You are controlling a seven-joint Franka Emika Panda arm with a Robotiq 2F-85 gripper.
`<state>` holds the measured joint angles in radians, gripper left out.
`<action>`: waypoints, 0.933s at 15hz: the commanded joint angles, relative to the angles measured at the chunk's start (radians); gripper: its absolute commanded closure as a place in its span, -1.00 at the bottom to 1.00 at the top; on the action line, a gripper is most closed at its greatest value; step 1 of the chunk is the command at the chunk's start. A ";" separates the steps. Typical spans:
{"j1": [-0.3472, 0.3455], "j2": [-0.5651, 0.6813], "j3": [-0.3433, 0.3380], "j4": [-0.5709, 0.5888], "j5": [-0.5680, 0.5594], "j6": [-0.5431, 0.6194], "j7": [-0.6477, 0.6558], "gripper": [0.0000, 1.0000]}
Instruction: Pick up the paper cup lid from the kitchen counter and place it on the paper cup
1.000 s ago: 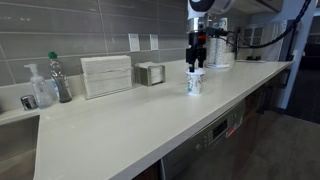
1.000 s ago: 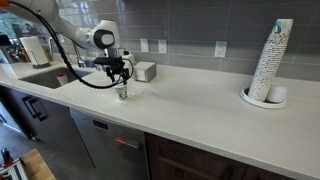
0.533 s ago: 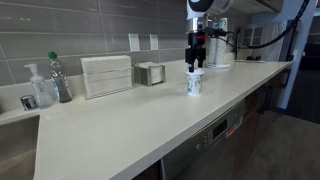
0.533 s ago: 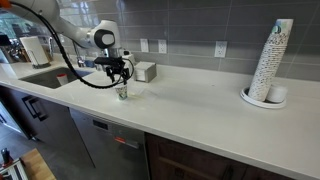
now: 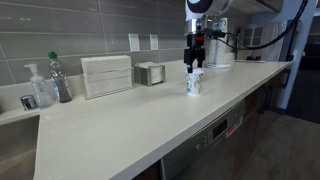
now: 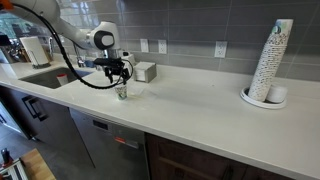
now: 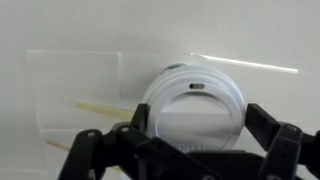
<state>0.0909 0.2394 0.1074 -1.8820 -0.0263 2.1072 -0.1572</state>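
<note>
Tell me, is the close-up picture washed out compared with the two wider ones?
Yes. Wrist view: overexposed, the kitchen counter nearly pure white, the paper cup lid soft-edged, a glare streak beside it. Both exterior views: evenly lit but low in detail, the paper cup small under the gripper.

Looking along the long off-white kitchen counter (image 5: 110, 125) (image 6: 200, 110) from opposite ends in both exterior views; peering straight down, close, at the wrist
</note>
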 commanded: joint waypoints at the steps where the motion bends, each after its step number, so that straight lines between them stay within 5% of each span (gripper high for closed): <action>1: 0.004 -0.002 0.004 -0.004 0.000 -0.002 -0.007 -1.00; 14: 0.015 -0.072 0.004 -0.027 -0.011 -0.001 0.014 -1.00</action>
<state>0.1034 0.1969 0.1136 -1.8838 -0.0264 2.1074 -0.1561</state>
